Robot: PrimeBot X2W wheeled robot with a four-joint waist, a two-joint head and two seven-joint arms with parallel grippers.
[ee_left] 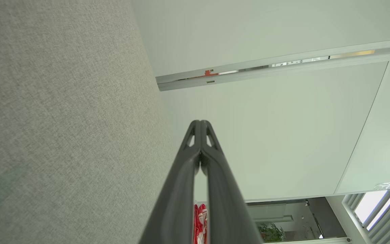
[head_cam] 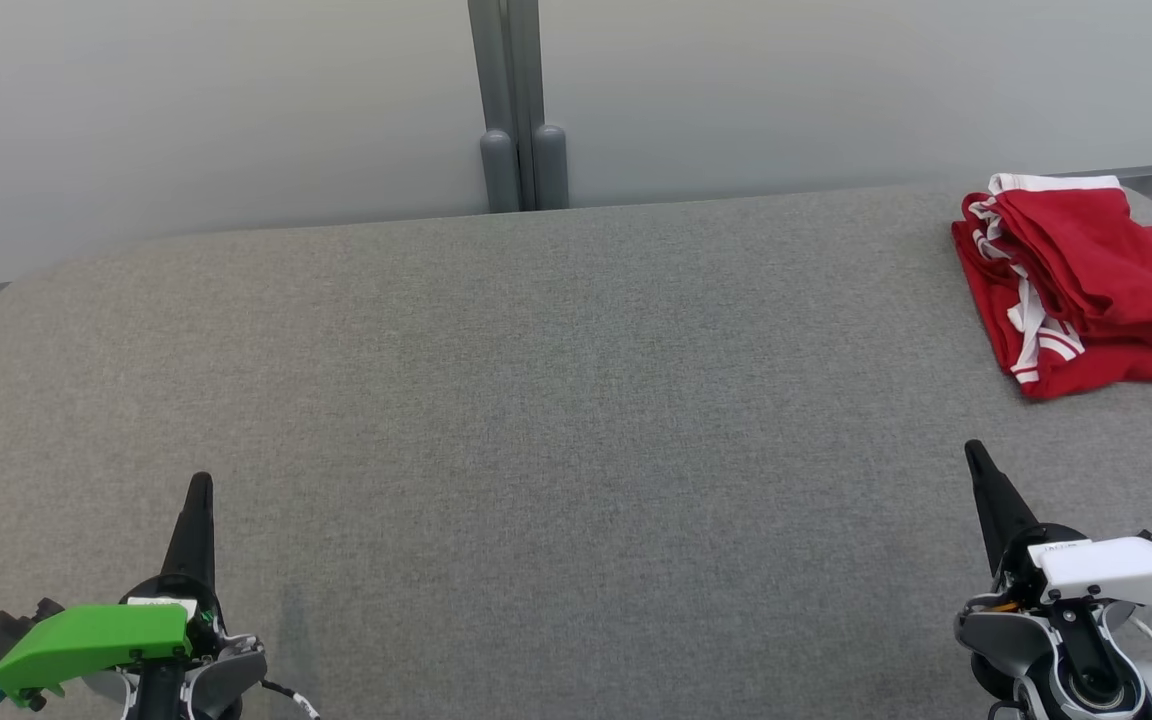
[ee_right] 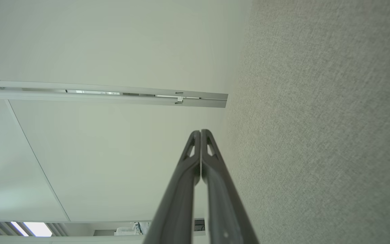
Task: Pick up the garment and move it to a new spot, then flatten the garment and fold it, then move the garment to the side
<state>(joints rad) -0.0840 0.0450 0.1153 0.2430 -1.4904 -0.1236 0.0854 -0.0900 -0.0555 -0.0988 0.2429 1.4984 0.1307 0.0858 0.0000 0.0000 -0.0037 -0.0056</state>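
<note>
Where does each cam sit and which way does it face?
Head: up top, looking forward-down at the table; left gripper lower left, right gripper lower right.
Left wrist: on left arm, along its shut gripper; table at left.
Right wrist: on right arm, along its shut gripper; table at right.
Shared: head and left wrist both show the garment.

Bright, even, diffuse; no glare, no hard shadows. Only a faint dark smudge on the grey cloth surface [head_cam: 576,400] at the lower left of the head view. Crisp weave at centre frame. Bows that surface's far edge down toward both upper corners. Blows out white at the window [ee_left: 372,206], lower right of the left wrist view. Softens near both wrist views' bottom edges.
</note>
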